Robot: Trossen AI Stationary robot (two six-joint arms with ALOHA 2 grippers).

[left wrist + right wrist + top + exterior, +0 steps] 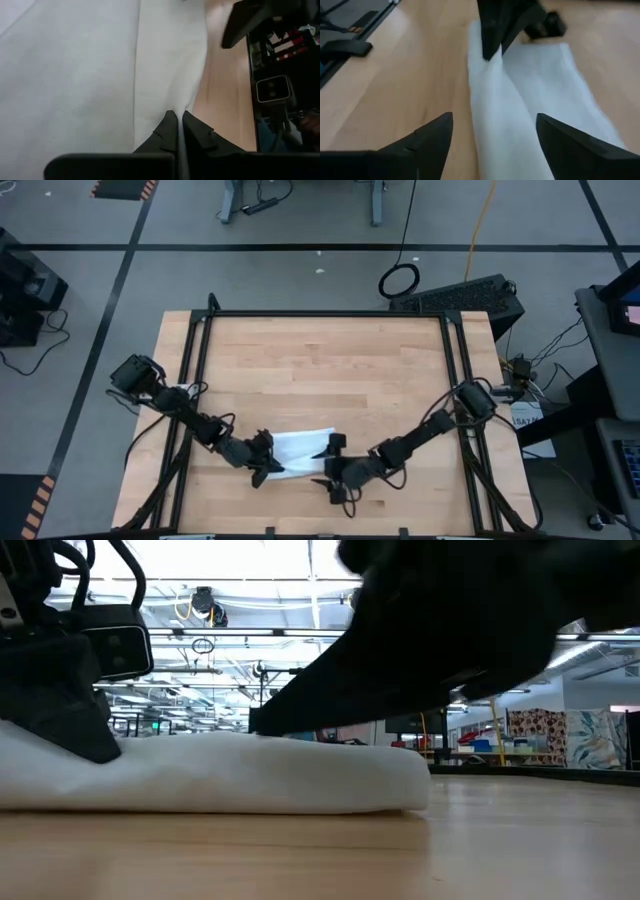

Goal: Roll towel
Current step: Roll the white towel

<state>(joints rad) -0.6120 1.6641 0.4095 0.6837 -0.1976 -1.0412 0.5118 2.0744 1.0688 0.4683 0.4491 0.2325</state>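
bright overhead light, soft shadows, wrist views perhaps slightly blurred

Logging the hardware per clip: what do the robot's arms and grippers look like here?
Two black jointed arms with loose black cables along them. The left gripper and right gripper each have two matte black, wedge-shaped fingers tapering to points. No markings visible.

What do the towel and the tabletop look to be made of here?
The towel: soft white cloth with a matte surface, probably woven cotton or similar; it folds into limp layers and shows a fine weave in the left wrist view. The tabletop: light wood, likely butcher-block, with visible plank strips, grain and a smooth finish.
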